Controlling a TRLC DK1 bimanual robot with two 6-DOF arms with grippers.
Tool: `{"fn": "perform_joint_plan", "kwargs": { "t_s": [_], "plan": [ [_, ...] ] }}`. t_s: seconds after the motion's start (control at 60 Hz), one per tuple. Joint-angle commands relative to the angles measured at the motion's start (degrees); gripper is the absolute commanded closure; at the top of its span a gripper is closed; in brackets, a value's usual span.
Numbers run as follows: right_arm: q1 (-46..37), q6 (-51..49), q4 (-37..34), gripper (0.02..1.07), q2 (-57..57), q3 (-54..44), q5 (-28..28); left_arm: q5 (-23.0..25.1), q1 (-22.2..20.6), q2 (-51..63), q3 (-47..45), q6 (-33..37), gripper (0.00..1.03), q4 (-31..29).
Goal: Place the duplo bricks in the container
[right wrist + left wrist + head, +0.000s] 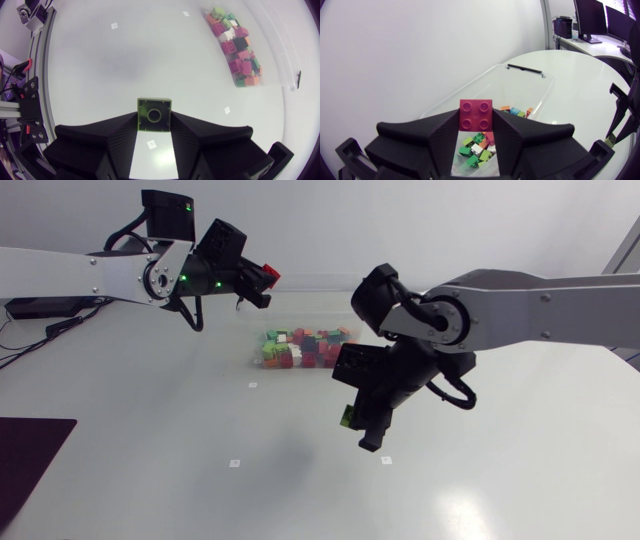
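The clear plastic container on the counter holds a heap of mixed-colour duplo bricks. The left claw pinches a red four-stud brick over it. The right claw pinches a lime-green brick, underside showing.

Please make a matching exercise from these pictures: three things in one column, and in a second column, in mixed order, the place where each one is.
Things:
1. red brick
2. green brick
3. loose bricks

Places:
A. lying inside the clear container
B. held by the left gripper
C. held by the right gripper

Pairs: 1-B, 2-C, 3-A
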Motion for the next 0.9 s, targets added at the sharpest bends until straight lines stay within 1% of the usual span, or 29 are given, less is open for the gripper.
{"fn": "perform_joint_plan", "kwargs": {
  "t_s": [0.0, 0.033, 0.133, 0.25, 0.283, 0.35, 0.367, 0.433, 0.483, 0.617, 0.733, 0.883],
  "plan": [
    [-0.9, 0.9, -0.8, 0.71, -1.4, 2.3, -0.6, -1.8, -0.8, 2.0, 3.5, -2.3, 0.73, 0.5],
    [-1.1, 1.1, -0.8, 0.71, -1.7, 2.8, -0.9, -2.1, -0.8, 2.2, 3.8, -2.6, 0.73, 0.5],
    [-1.9, 2.0, -0.9, 0.71, -2.9, 4.6, -1.9, -4.0, -1.7, 3.6, 5.7, -4.1, 0.66, 0.4],
    [-3.0, 2.6, -1.3, 0.71, -3.7, 6.1, -2.8, -5.3, -1.9, 5.9, 8.9, -5.7, 0.66, -1.4],
    [-3.2, 3.0, -1.3, 0.71, -3.9, 6.6, -3.3, -5.7, -1.9, 6.9, 10.5, -6.1, 0.59, -2.5],
    [-4.3, 3.5, -1.3, 0.71, -4.5, 7.7, -4.1, -6.8, -2.2, 8.4, 12.5, -6.9, 0.36, -3.7],
    [-4.7, 3.7, -1.3, 0.71, -4.6, 8.0, -4.4, -7.0, -2.3, 8.5, 12.8, -7.0, 0.33, -3.9],
    [-5.4, 4.2, -1.3, 0.71, -5.1, 9.3, -4.9, -8.4, -2.8, 8.8, 13.6, -7.8, 0.12, -4.2],
    [-6.2, 4.8, -1.3, 0.71, -5.2, 10.4, -5.4, -8.9, -2.9, 8.7, 13.8, -8.0, 0.05, -4.5],
    [-8.3, 6.6, -0.6, 0.71, -4.6, 14.3, -7.4, -10.4, -3.3, 7.2, 13.3, -9.2, 0.05, -4.5],
    [-9.5, 8.4, 0.9, 0.71, -3.2, 17.1, -8.5, -10.8, -3.3, 5.1, 11.7, -9.6, 0.05, -4.6],
    [-9.6, 11.7, 5.0, 0.71, -1.3, 19.3, -8.5, -12.2, -3.4, 1.5, 8.6, -9.4, 0.05, -4.9]
  ]
}}
